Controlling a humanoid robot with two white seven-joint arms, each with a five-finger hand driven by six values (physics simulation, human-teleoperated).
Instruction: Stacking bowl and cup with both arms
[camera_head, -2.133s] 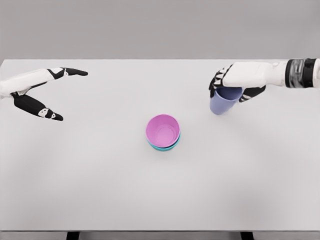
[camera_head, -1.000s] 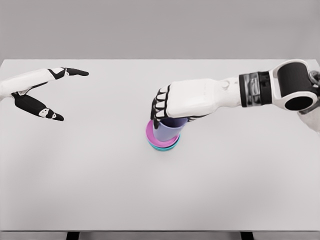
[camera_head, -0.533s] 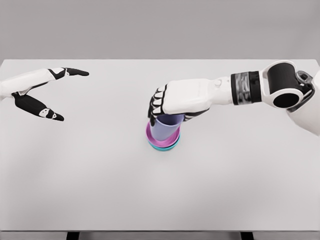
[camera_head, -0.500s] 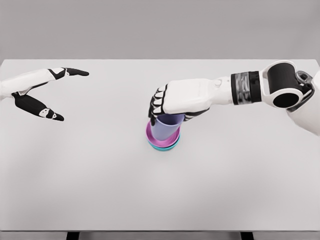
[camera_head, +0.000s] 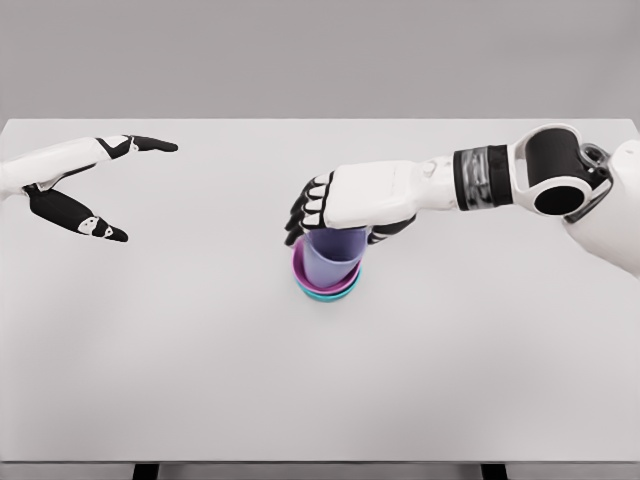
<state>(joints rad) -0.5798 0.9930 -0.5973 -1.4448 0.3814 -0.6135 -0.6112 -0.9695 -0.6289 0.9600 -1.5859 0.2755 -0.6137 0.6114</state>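
At the tabletop's (camera_head: 480, 380) centre, our right robot hand (camera_head: 345, 200) curls around the rim of one lavender cup (camera_head: 333, 256), seated in one pink bowl (camera_head: 300, 266) nested on one teal bowl (camera_head: 330, 294). We judge all three light, rigid, slick; rims grip best. At nine o'clock, our left robot hand (camera_head: 75, 180) hovers spread, empty.
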